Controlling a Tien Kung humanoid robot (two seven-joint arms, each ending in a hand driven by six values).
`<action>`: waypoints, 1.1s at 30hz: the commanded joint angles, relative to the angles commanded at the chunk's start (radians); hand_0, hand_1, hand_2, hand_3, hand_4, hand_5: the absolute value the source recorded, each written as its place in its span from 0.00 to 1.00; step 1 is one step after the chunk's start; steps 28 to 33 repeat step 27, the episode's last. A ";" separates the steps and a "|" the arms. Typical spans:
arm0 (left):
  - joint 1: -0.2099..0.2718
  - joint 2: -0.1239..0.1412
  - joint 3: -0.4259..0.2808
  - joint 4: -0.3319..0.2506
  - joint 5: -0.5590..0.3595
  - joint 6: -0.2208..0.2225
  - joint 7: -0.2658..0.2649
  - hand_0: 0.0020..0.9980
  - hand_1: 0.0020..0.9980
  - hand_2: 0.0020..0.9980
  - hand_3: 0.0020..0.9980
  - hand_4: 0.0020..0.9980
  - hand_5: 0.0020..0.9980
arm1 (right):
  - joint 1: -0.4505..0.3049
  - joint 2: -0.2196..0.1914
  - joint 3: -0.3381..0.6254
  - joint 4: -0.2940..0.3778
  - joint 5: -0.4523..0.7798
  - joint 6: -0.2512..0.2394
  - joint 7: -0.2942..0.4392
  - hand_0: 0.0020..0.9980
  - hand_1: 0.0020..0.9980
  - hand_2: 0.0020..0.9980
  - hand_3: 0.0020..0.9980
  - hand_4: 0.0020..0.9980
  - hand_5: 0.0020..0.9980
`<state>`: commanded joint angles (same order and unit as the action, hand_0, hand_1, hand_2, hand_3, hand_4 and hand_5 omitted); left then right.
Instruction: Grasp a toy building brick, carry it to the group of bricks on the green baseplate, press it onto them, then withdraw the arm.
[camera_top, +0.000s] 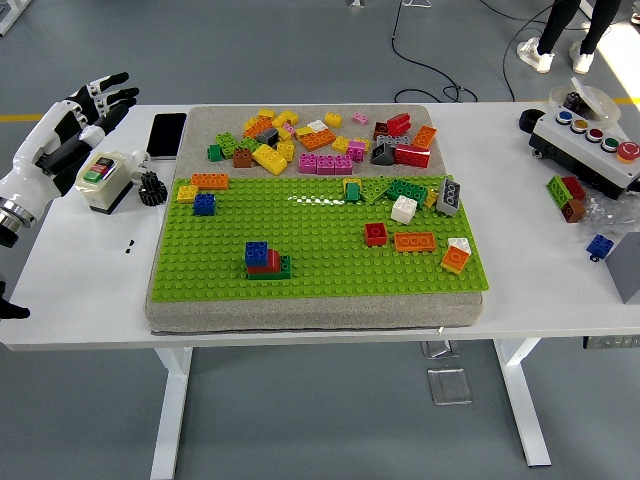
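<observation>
nearest the table's front edge, the green baseplate (320, 250) lies on a grey pad, and on its near left part stands the group of bricks (266, 261): a blue brick on a red one on a dark green base. nothing is touching it, and no arm is near it.

further in on the plate, scattered single bricks sit to the right: a red brick (375, 233), a flat orange brick (414, 241), an orange-and-white pair at the right edge, a white brick (403, 209). to the left there is a blue brick (204, 204) beside a small yellow one and an orange one.

at the left side of the table, well apart from the plate, the left hand (72, 125) hangs above the table with its fingers spread and nothing in them. it is just beside a small white switch box (100, 178), with a black phone (166, 134) further back. the right hand is not in view.

beyond the plate, on the bare grey pad, lies the loose pile of bricks (320, 140) in yellow, pink, orange, red and green.

as i judge it, the grasp is not yet made, or a cycle has ended with the arm drawn clear; the frame alone cannot settle which. the next move calls for the open hand to travel right over the plate's edge, pick one brick that stands free of its neighbours, such as the blue one near the left edge, and close on its sides so the studs stay level for pressing.
</observation>
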<state>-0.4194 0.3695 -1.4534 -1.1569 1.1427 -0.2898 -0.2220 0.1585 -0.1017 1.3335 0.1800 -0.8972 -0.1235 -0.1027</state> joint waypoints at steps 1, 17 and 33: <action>0.001 0.001 -0.001 0.000 0.000 0.000 0.000 0.99 0.92 0.89 0.91 0.91 0.61 | 0.000 -0.001 -0.006 0.000 0.002 0.001 -0.001 0.76 0.68 0.73 0.67 0.93 0.50; -0.006 0.003 -0.001 -0.001 0.003 0.002 0.002 0.99 0.92 0.90 0.91 0.91 0.62 | -0.006 -0.044 -0.167 0.000 0.058 0.035 0.001 0.76 0.69 0.74 0.70 0.98 0.54; -0.022 -0.002 0.009 0.002 0.007 0.002 0.000 0.99 0.93 0.90 0.91 0.90 0.62 | -0.015 -0.043 -0.141 0.000 0.047 0.049 0.006 0.76 0.69 0.74 0.72 1.00 0.58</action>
